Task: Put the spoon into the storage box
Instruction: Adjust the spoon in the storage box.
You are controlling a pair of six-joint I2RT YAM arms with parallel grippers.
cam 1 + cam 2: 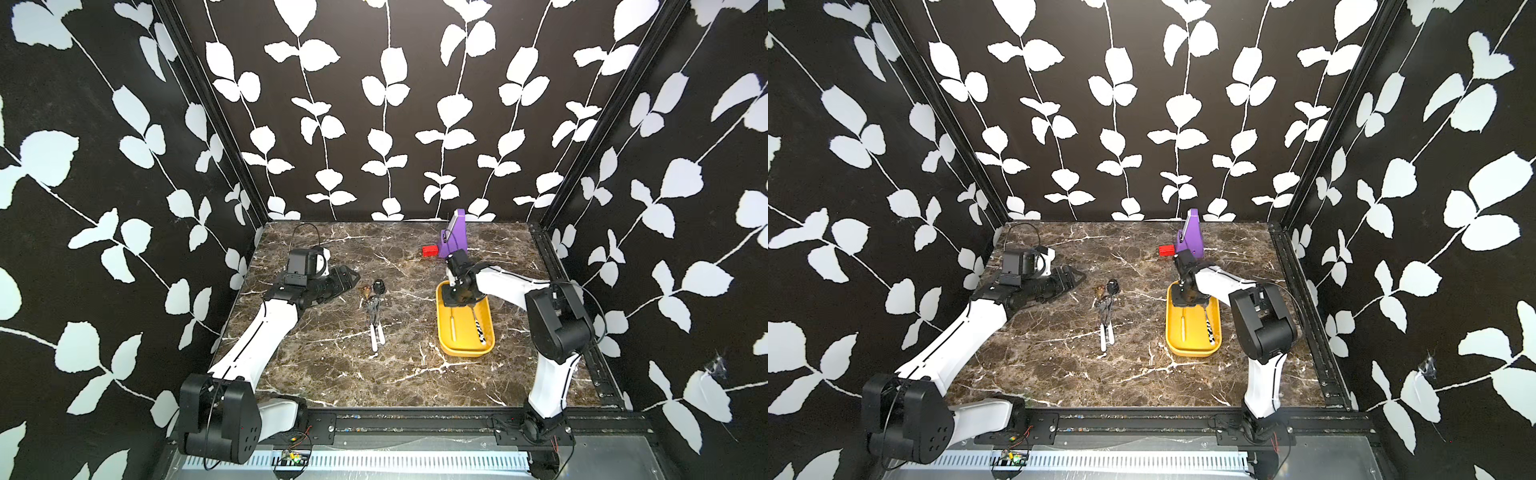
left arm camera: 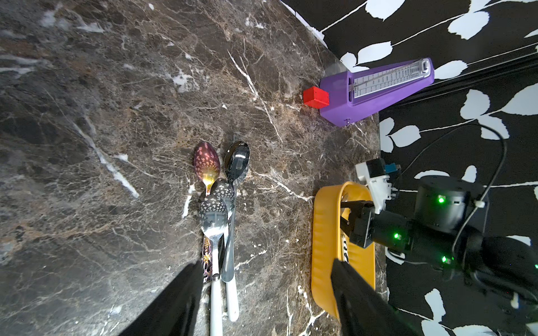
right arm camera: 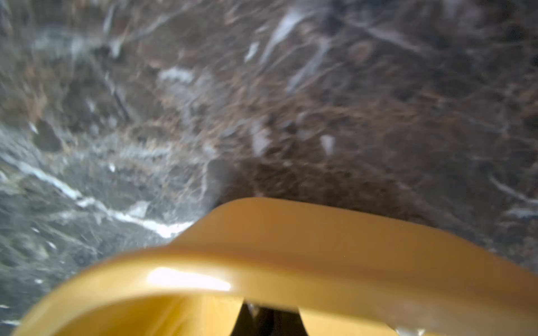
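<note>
The yellow storage box (image 1: 445,347) (image 1: 1172,347) lies on the right of the marble table. Two spoons rest in it: a thin pale handle (image 1: 453,328) and a black-and-white patterned handle (image 1: 480,330). My right gripper (image 1: 457,297) (image 3: 267,320) points down into the box's far end, its dark tips together. What lies between them is hidden. Several more spoons (image 1: 374,309) (image 2: 218,209) lie piled mid-table. My left gripper (image 1: 347,278) (image 2: 267,305) hovers to their left, open and empty.
A purple wedge-shaped stand (image 1: 455,235) (image 2: 375,90) and a small red block (image 1: 431,250) (image 2: 316,97) stand just behind the box, close to the right wrist. Black leaf-patterned walls close the table on three sides.
</note>
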